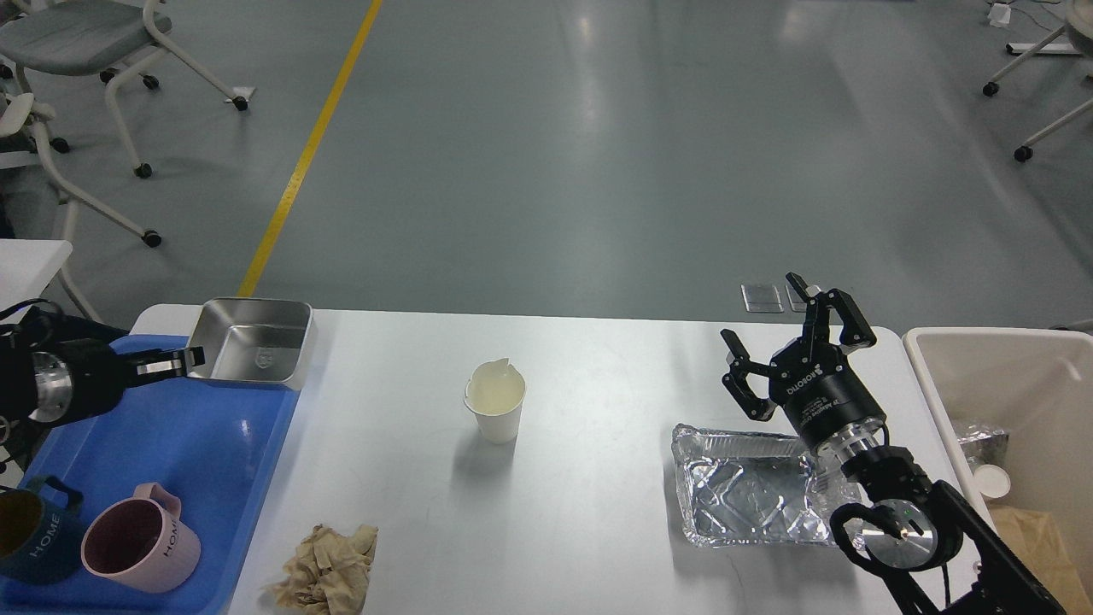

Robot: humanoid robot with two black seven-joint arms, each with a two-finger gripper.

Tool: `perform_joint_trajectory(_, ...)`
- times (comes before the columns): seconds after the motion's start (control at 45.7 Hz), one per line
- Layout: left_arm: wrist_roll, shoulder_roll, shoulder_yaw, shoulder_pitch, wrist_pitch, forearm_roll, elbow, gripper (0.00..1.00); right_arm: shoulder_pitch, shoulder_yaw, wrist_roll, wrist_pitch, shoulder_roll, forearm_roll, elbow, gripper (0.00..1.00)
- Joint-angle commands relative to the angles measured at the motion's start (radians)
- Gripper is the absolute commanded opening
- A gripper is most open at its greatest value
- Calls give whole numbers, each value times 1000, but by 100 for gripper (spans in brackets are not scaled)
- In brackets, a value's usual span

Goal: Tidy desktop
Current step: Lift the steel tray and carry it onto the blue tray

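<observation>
The white desktop (589, 478) fills the lower view. My left gripper (189, 362) is shut on the left rim of a square steel dish (253, 342) and holds it lifted over the far right corner of the blue tray (196, 444). A white paper cup (495, 404) stands mid-table. A crumpled brown napkin (326, 574) lies near the front edge. A foil tray (751, 495) lies at the right. My right gripper (790, 342) is open and empty, above the desktop just behind the foil tray.
In the blue tray stand a pink mug (141, 551) and a dark blue mug (30, 534). A beige bin (1008, 410) with rubbish stands off the desktop's right end. Office chairs stand on the grey floor at far left and far right.
</observation>
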Motion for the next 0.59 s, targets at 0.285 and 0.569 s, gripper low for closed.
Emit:
perform_joint_trajectory(0.285,-60,209,0,6,-28,-3,-32,3,5,-2,0,0,-1,-1,-1,100)
perform_joint_trajectory(0.569,-46,126,14,31,-14,-13,25,4,-1,-2,0,0,-2,-1,-3,100)
